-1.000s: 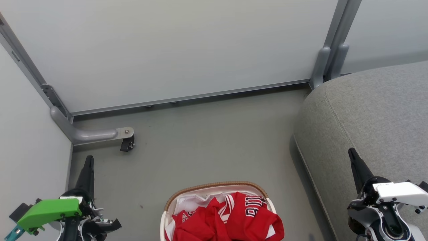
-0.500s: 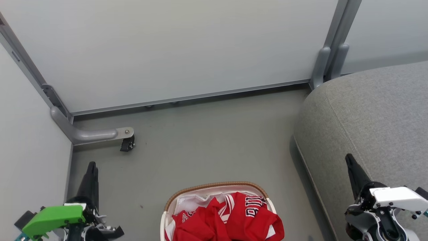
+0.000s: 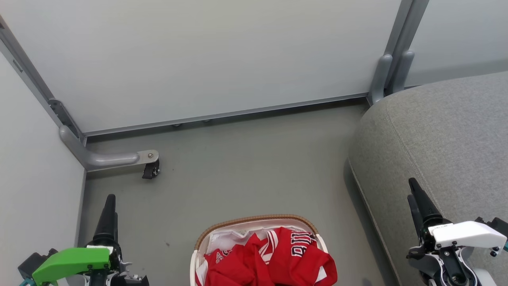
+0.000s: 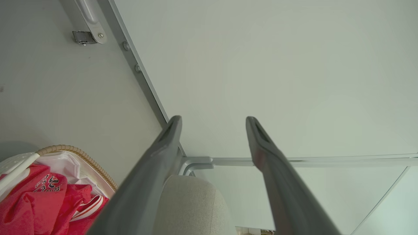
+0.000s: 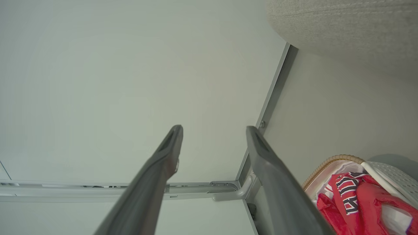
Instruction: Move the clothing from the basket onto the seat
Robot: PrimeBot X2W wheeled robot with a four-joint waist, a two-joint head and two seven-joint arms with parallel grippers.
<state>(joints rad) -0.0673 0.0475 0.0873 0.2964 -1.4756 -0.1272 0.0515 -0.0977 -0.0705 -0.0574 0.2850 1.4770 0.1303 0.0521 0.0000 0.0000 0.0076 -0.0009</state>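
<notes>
L hand, R hand wide open, empty. Risk: grab snags white cloth liner w/ red crumpled garments, 6 o'clock.

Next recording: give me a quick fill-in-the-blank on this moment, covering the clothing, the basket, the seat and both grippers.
1. The clothing piled in the basket is ____ in colour.
2. The seat stands on the robot's ____ side of the basket.
3. The left gripper has its jaws ____.
4. The right gripper holds ____ between its fingers.

Missing words: red; right; open; nothing
</notes>
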